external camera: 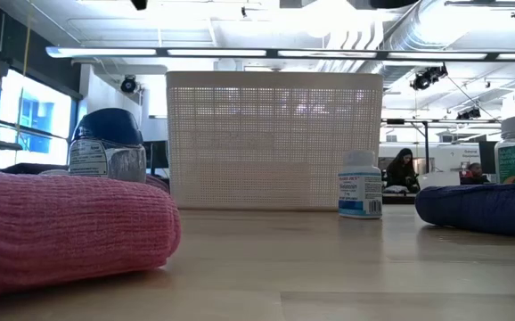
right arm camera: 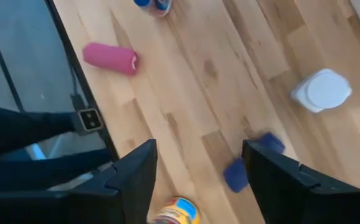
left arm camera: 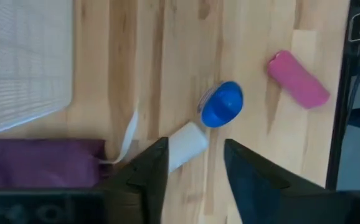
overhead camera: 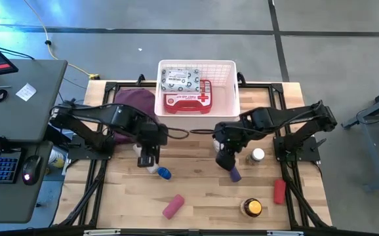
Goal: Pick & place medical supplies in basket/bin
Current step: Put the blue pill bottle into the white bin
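The white slotted basket (overhead camera: 225, 75) stands at the far side and holds the grey-white wipes packet (overhead camera: 181, 79) and the red first-aid case (overhead camera: 188, 100). My left gripper (overhead camera: 148, 157) (left arm camera: 195, 152) is open above a white item beside a clear bottle with a blue cap (overhead camera: 160, 172) (left arm camera: 220, 104), which stands upright on the table. My right gripper (overhead camera: 225, 160) (right arm camera: 198, 152) is open high above the purple roll (overhead camera: 234, 174) (right arm camera: 247, 163). Neither gripper shows in the low view. My left gripper has its fingertips well above the white item. It does not touch the item. The gripper points down from above.
A white-capped bottle (overhead camera: 257, 156) (right arm camera: 322, 90) stands right of the purple roll. A pink roll (overhead camera: 173, 206), an amber jar (overhead camera: 252, 208) and a red roll (overhead camera: 279, 190) lie toward the near edge. The maroon pouch (overhead camera: 134, 101) sits left of the basket.
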Robot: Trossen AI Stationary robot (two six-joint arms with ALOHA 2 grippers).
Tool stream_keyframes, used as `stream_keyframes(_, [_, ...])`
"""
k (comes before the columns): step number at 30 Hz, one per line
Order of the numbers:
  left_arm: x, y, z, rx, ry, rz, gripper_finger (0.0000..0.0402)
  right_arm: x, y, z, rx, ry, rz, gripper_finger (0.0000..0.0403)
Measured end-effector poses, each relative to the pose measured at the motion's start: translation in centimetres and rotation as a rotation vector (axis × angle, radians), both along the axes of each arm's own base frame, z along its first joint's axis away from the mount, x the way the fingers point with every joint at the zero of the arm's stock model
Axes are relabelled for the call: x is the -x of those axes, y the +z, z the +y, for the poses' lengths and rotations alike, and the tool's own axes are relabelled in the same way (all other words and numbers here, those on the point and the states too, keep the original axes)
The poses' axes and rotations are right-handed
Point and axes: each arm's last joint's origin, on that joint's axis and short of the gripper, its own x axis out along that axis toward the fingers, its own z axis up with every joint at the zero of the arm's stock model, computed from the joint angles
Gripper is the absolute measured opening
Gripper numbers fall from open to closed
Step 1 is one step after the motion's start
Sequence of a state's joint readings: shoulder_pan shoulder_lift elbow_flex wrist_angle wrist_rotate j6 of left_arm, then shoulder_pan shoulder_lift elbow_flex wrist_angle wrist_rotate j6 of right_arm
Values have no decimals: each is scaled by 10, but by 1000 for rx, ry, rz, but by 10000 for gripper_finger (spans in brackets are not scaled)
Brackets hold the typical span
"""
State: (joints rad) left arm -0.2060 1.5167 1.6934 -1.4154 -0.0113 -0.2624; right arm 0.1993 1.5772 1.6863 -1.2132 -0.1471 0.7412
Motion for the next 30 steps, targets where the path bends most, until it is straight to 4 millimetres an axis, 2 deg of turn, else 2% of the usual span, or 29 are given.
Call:
stream_keyframes(9, [-12, -19, -10, -13, -23, -69, 325, 0, 0, -4, 93, 69, -23, 240])
stream_keyframes(13, [-18, -34, -12, -6, -18, -87, 350, 0, 0, -5, 128, 57, -29, 237])
stream_keyframes(19, [-26, -47, -16, 78, -47, -121, 318, 0, 0, -2, 119, 56, -27, 236])
stream_keyframes(26, [-24, -66, -15, 60, -41, -77, 270, 4, 0, 11, 69, 51, -12, 236])
stream_keyframes(30, [-24, -68, -16, 69, -32, -71, 250, 5, 0, 18, 63, 53, -9, 236])
